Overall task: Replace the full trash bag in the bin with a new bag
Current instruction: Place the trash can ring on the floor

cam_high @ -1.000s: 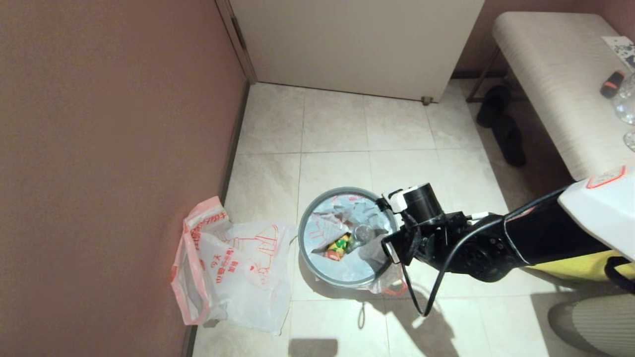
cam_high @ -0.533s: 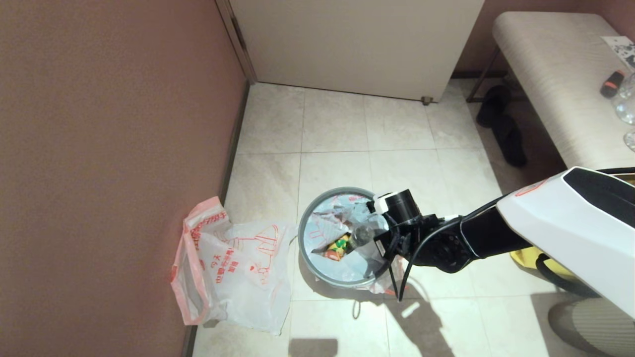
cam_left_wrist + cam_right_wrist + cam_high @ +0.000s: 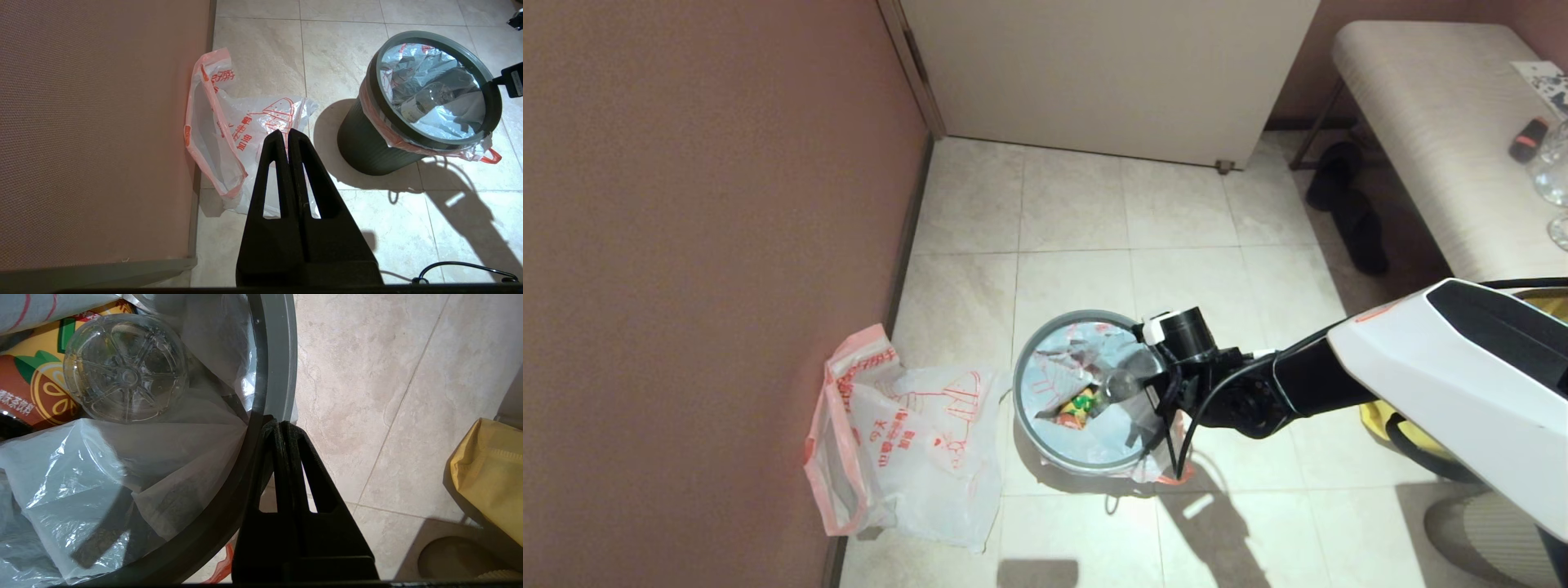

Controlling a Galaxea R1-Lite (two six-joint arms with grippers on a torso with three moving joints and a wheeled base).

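R gripper: at bin's rim, on the side toward the robot's right. Fingers pressed together, tips right at the grey ring. Looks like they pinch the ring or the bag film folded over it, can't tell which. In head view the fingers are hidden behind the wrist.
R arm: reaches in from the right, low over the bin.
L gripper: parked, fingers pressed together, nothing between them. Hangs above the floor, over the spare bag as its own cam sees it. Not seen in head view.
bin: black, round, upright on tile floor, grey ring seated on top.
full trash bag: lining the bin, edge folded out under the ring, pink-red handle hanging outside on the near side. Inside: clear plastic bottle on its side, orange/yellow-green drink wrapper beside it, crumpled film.
new bag: lying slack on the floor just left of the bin, against the brown wall. Pink-red handles, red house drawing, nothing showing inside. Near the bin, not touching as far as I can see.
yellow bag: on floor right of the bin, partly under R arm.
bench: far right, dark slippers on the floor beside it.
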